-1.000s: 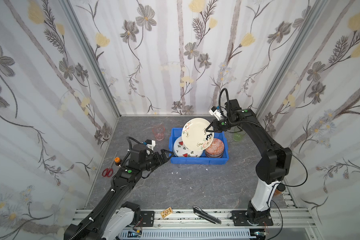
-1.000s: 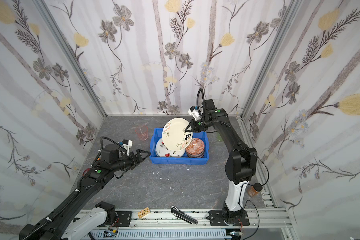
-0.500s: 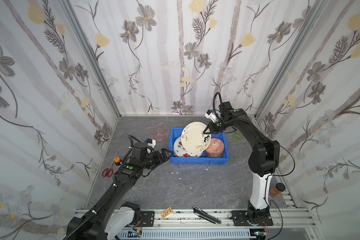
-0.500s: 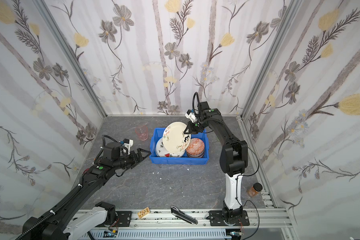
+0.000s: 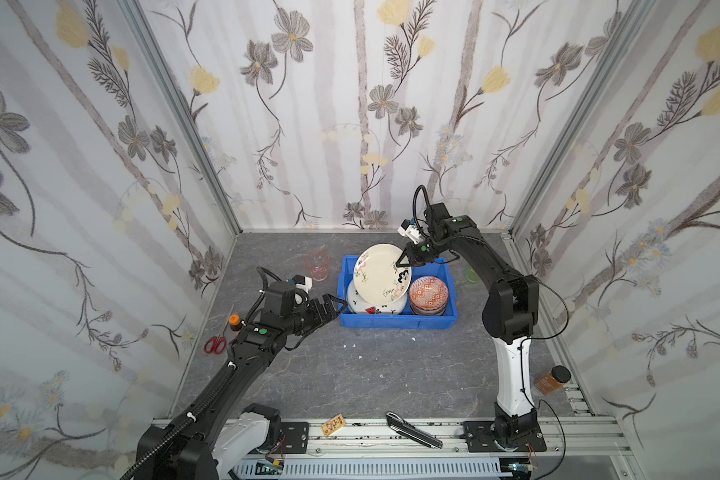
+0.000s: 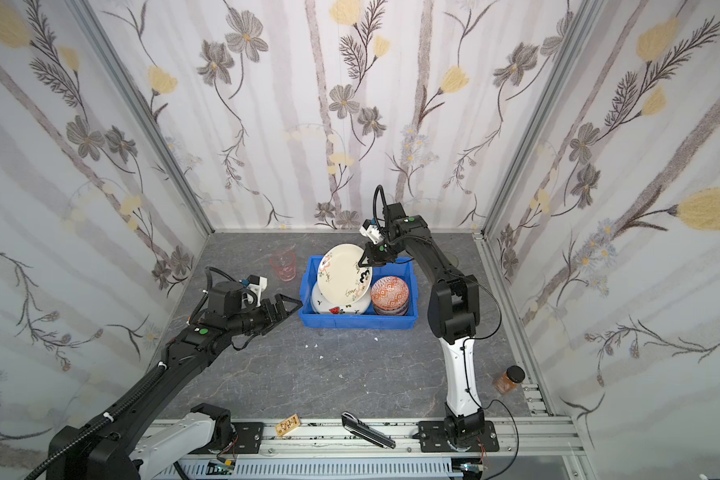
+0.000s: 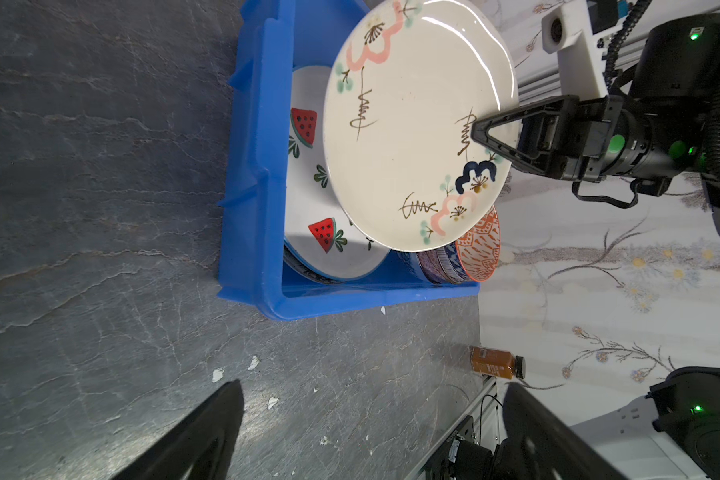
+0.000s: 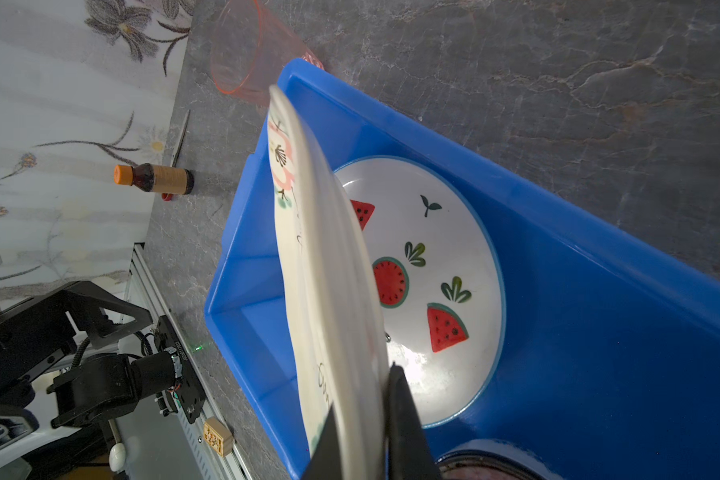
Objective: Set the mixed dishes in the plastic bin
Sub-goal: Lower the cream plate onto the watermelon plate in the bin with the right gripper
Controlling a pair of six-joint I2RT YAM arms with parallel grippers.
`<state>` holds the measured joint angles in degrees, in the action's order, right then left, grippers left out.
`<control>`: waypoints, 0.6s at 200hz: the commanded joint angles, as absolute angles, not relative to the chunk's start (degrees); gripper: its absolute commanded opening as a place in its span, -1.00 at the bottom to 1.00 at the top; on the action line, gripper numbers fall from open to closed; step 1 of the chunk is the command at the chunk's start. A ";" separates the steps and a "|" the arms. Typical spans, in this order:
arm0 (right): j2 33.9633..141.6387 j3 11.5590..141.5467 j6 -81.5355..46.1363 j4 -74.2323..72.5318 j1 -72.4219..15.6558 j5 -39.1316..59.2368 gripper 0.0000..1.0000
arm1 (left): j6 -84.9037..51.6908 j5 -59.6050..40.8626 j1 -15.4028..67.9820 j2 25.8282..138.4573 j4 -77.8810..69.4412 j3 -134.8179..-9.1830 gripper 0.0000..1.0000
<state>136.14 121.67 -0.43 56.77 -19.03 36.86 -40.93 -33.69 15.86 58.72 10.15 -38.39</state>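
A cream floral plate (image 5: 381, 274) (image 6: 344, 272) hangs tilted over the blue plastic bin (image 5: 395, 322) (image 6: 358, 321). My right gripper (image 5: 402, 262) (image 6: 363, 262) (image 8: 366, 415) is shut on its far rim. In the bin lie a watermelon plate (image 5: 371, 308) (image 8: 433, 270) and an orange bowl (image 5: 428, 293) stacked on other bowls. A pink tumbler (image 5: 317, 264) stands left of the bin, a green tumbler (image 5: 471, 275) right of it. My left gripper (image 5: 337, 303) (image 6: 294, 307) (image 7: 373, 388) is open and empty at the bin's front left corner.
Red-handled scissors (image 5: 215, 344) and an orange-capped bottle (image 5: 234, 322) lie by the left wall. A brown jar (image 5: 551, 379) stands at the front right edge. A black tool (image 5: 412, 430) and a small wooden block (image 5: 333, 424) rest on the front rail.
My right gripper has carried the cream plate a little left and lower over the bin, and its arm has folded in. The left gripper has stayed where it was.
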 commanded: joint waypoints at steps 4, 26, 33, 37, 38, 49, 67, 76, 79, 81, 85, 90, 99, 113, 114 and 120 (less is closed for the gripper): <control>137.51 122.87 0.50 55.06 -19.59 39.76 -1.00 | -40.21 -33.66 15.69 58.89 9.76 -39.11 1.00; 138.81 122.94 0.89 55.30 -20.10 39.66 -1.00 | -40.17 -33.66 15.64 59.06 9.76 -39.11 1.00; 139.22 123.04 1.13 55.44 -20.26 39.60 -1.00 | -40.17 -33.66 15.63 59.06 9.76 -39.09 1.00; 139.47 123.11 1.22 55.48 -20.34 39.66 -1.00 | -40.12 -33.64 15.62 59.14 9.76 -39.11 1.00; 139.52 123.12 1.23 55.47 -20.37 39.65 -1.00 | -40.10 -33.61 15.63 59.14 9.76 -39.11 1.00; 140.04 123.13 1.40 55.42 -20.41 39.81 -1.00 | -40.12 -33.57 15.64 59.24 9.76 -39.11 1.00; 140.74 123.37 1.51 55.46 -20.51 40.04 -1.00 | -39.90 -33.49 15.55 59.58 9.76 -39.08 1.00; 140.96 123.48 1.73 55.46 -20.57 40.23 -1.00 | -39.82 -33.56 15.51 59.74 9.76 -39.16 1.00; 141.10 123.49 1.74 55.46 -20.57 40.25 -1.00 | -39.82 -33.50 15.55 59.76 9.76 -39.19 1.00; 141.16 123.55 1.82 55.44 -20.57 40.25 -1.00 | -39.81 -33.53 15.56 59.83 9.76 -39.20 1.00; 141.27 123.62 1.90 55.46 -20.57 40.29 -1.00 | -39.77 -33.49 15.56 59.85 9.76 -39.13 1.00; 141.52 123.72 1.96 55.59 -20.57 40.34 -1.00 | -39.73 -33.49 15.56 59.92 9.76 -39.16 1.00; 141.89 123.92 2.19 55.77 -20.56 40.32 -1.00 | -39.73 -33.55 15.55 59.99 9.76 -39.11 1.00; 142.50 124.18 2.60 55.99 -20.57 40.34 -1.00 | -39.73 -33.49 15.55 60.02 9.76 -39.06 1.00; 142.53 124.18 2.62 56.03 -20.52 40.34 -1.00 | -39.73 -33.49 15.55 60.02 9.76 -39.04 1.00; 142.81 124.19 2.84 56.07 -20.55 40.41 -1.00 | -39.73 -33.49 15.56 60.03 9.76 -39.02 1.00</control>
